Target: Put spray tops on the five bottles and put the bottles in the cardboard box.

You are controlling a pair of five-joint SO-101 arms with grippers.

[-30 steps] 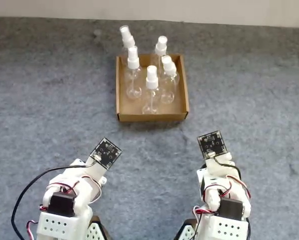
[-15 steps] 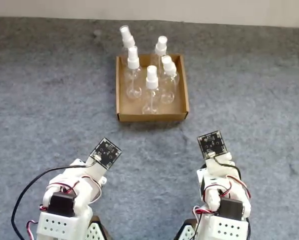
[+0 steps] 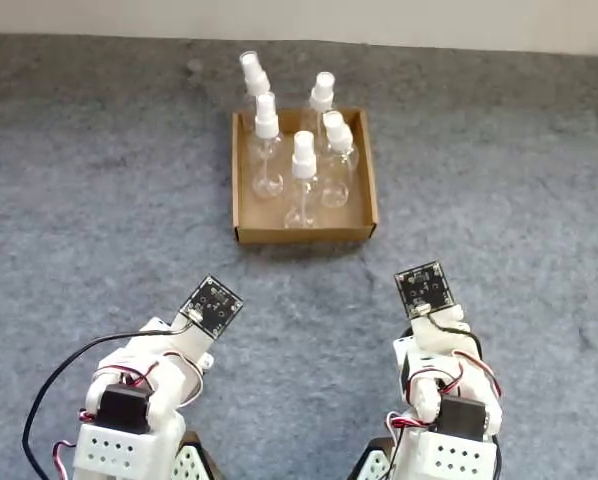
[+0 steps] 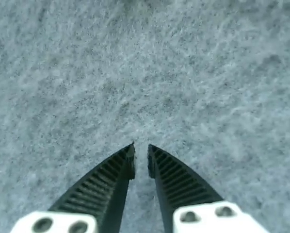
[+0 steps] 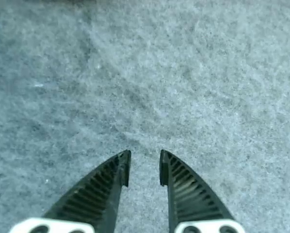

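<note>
Bottles [image 3: 302, 195], five in number, clear, each capped with a white spray top [image 3: 302, 155], clustered at the cardboard box [image 3: 304, 236], well ahead of both pincers and roughly between their lines of reach. Three plainly standing inside the box. The two farthest from the pincers harder to judge, their bases hidden behind the nearer ones. Farthest one on the left pincer's side showing a tilted top.

Left pincer [image 4: 141, 148] all but closed, a thin slit between the jaws, gripping nothing, hanging over bare grey desk [image 3: 109, 200]. Right pincer [image 5: 145, 154] slightly parted, likewise empty, over the same desk, level with the left and well apart from it.

Seems close to finished, judging by the layout. Main hazards: a far bottle perched on or outside the rim and toppling, or a crooked top not fully seated and popping off when handled. Any reach into so crowded a box likely to nudge the tall, light bottles into one another and tip them.
</note>
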